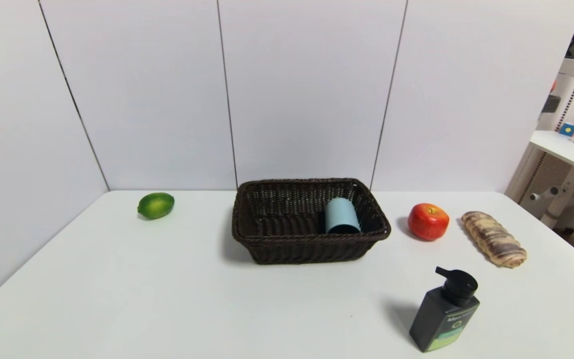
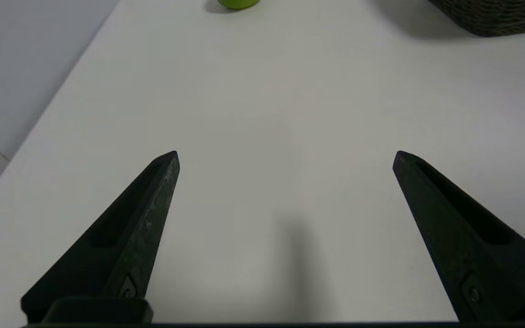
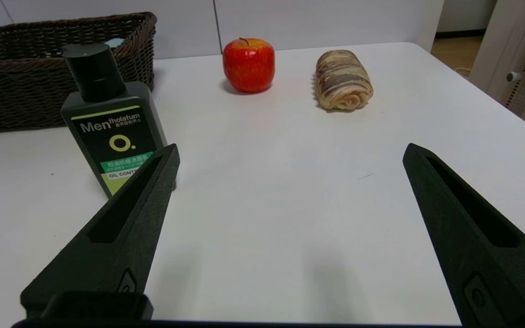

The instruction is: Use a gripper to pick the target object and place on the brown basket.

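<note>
Right tool open, empty | left tool open | cup in basket | light, stiff; grip its sides

cup base hidden behind basket wall, lime cropped

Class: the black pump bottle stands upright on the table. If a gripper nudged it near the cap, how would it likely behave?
The pump bottle looks tall with a narrow base, so it would probably tip rather than slide. Its smooth sides may be slippery. It would likely stay stiff.
</note>
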You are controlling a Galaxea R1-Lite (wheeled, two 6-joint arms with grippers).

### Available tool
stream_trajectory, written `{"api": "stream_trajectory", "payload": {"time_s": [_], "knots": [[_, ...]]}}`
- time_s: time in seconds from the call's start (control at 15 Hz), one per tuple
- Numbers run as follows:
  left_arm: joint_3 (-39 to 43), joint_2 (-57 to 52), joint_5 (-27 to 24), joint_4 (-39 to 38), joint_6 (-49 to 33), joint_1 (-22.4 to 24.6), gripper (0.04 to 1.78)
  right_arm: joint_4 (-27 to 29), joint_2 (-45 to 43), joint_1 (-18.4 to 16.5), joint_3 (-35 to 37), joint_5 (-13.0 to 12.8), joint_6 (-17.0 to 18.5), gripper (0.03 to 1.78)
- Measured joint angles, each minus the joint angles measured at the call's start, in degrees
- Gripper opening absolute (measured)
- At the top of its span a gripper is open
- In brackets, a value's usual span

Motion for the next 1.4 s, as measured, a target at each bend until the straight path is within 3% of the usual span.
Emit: {"api": "stream_trajectory", "payload": {"time_s": [0.13, 0.6, 1.4], "knots": [[0.02, -0.93, -2.74, 1.27, -0.11, 1.38, 1.69, -0.02, 0.0, 0.0, 0.0, 0.0, -0.02, 1.69], [0.05, -14.91, -2.29, 6.22, -0.22, 2.82, 1.69, 0.0, 0.0, 0.0, 0.0, -0.02, 0.02, 1.69], [0.05, -16.93, -2.11, 6.16, -0.76, 2.85, 1.69, 0.0, 0.0, 0.0, 0.0, 0.0, 0.0, 1.69]]}}
